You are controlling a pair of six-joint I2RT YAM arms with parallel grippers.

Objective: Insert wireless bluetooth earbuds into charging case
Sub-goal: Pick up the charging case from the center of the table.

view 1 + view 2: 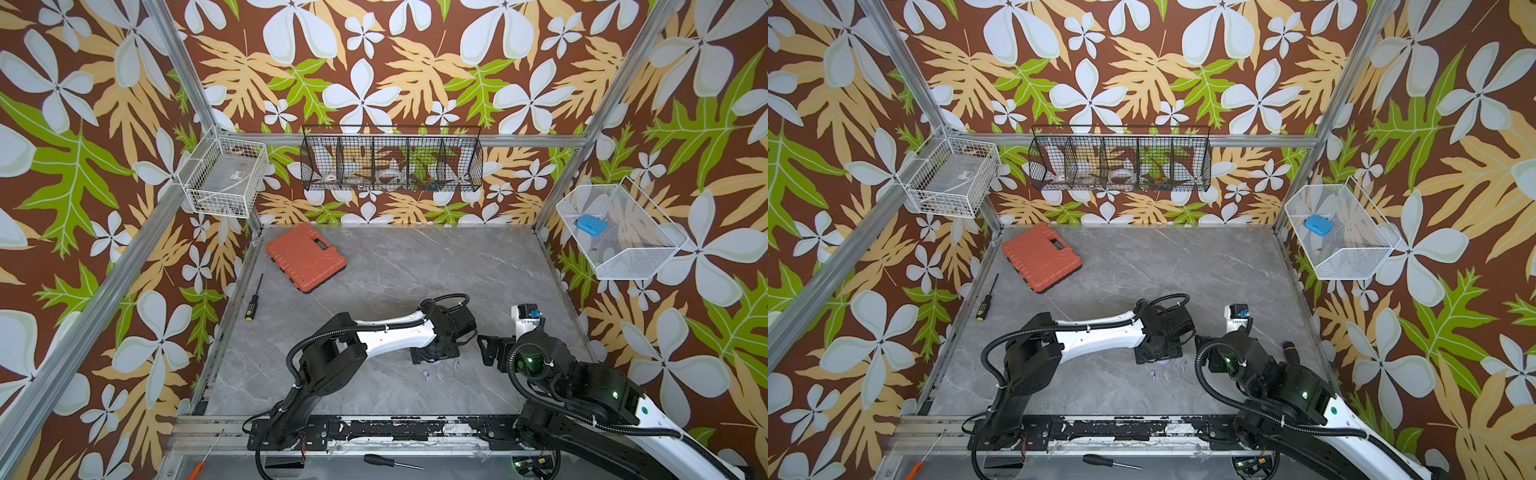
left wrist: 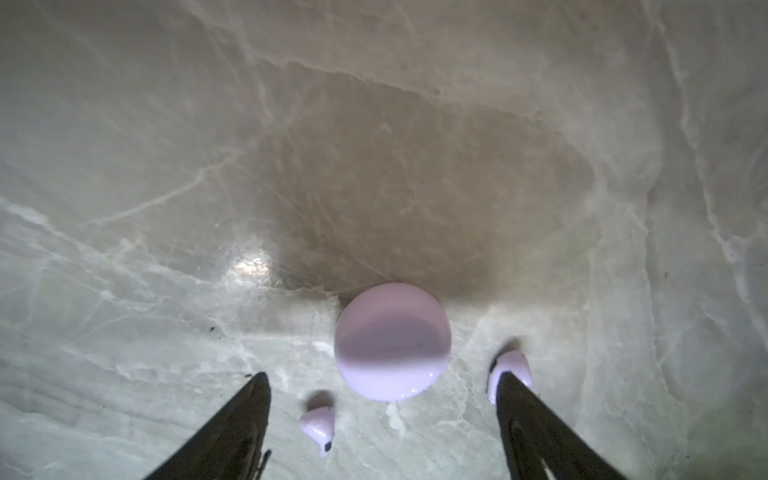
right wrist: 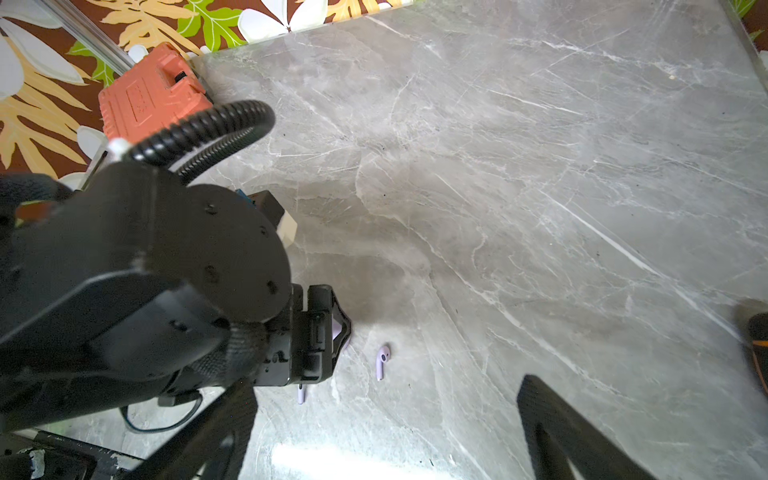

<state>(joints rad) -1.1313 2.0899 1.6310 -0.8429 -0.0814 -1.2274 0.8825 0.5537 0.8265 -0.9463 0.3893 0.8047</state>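
found the left gripper (image 2: pixel 383 376) low over the lavender case (image 2: pixel 392 340), its fingers (image 2: pixel 245 415) spread wide to either side of that case, gripping nothing. found the right gripper (image 3: pixel 388 384) near the case but clear of it, fingers (image 3: pixel 548 415) also wide apart, empty. saw the case resting on the grey surface (image 2: pixel 166 166) as a smooth glossy dome, seemingly shut. spotted a loose earbud (image 2: pixel 318 428) just beside the case, between the left fingers, and a half-hidden earbud (image 2: pixel 513 365) on the case's other side, right at one fingertip; could not tell whether touching. saw no pink earbuds in any view.

judged the risks thus: might pin or flick the half-hidden earbud on closing from there, given the fingertip beside it. might squirt the round, slick case sideways under an off-centre squeeze, knocking the loose earbud away with it. could seat nothing with the lid down.

read no brand or label on the case or either earbud. made out a moulded panel on the orange tool case (image 3: pixel 149 95), well apart from the lavender case, with no legible lettering.
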